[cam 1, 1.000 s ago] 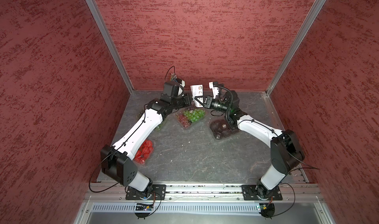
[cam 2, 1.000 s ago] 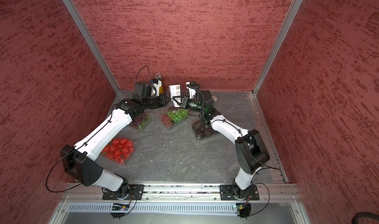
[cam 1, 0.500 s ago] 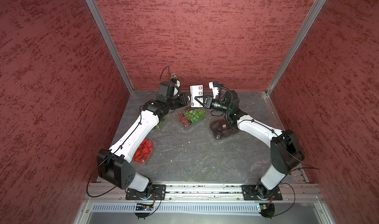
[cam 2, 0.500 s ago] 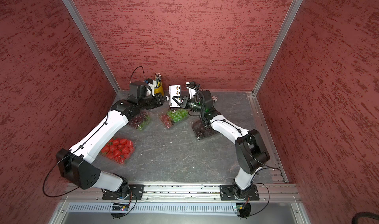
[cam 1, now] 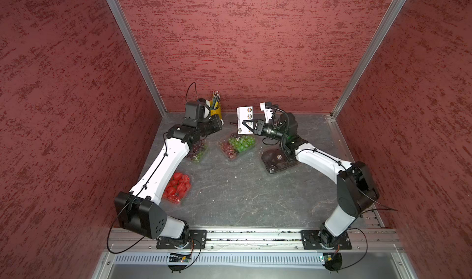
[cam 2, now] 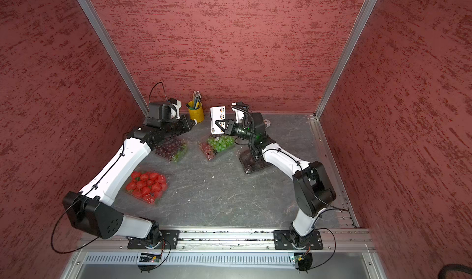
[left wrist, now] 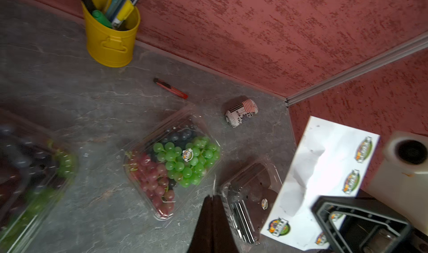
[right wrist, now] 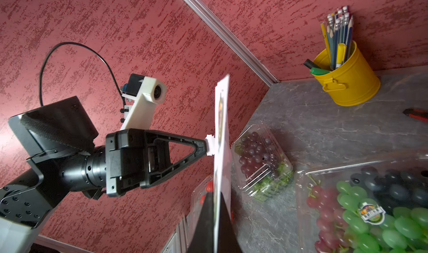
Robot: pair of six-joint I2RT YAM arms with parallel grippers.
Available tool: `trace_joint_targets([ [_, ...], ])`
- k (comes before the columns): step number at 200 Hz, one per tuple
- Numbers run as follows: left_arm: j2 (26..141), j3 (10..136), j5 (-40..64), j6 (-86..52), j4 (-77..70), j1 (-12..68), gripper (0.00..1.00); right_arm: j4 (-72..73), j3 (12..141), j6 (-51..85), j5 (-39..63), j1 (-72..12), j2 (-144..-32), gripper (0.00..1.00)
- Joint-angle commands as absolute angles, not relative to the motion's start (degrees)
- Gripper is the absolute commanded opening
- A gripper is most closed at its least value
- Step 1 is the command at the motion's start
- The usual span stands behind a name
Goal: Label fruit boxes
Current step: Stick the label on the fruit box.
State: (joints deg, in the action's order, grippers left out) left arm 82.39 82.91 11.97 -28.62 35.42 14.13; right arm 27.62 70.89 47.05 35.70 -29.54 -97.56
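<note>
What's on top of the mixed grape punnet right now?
One round sticker sits on the mixed grape punnet lid, above the green grapes. Grapes directly under it are covered.
</note>
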Motion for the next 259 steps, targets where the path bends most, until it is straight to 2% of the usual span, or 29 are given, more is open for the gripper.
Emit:
trace_joint_targets([
  [1,80.7,82.2,9.6,-27.0,41.7,10.9,0.0,27.7,71.9,45.8,35.0,-29.9,-96.7,0.0],
  [116,75.4,75.7,-3.7,-33.0,64.5,-5.8,0.0,29.1,72.4,44.8,37.2,-29.9,-98.3,0.0],
  [214,75.8,72.8,-18.0,-37.7,77.5,-11.1,0.0,27.2,77.0,46.3,38.6,-30.0,-101.8,0.0],
  [259,75.6,72.0,-20.5,-41.8,81.2,-11.9,0.0,21.5,81.4,44.0,38.2,-30.0,-103.1,0.0],
])
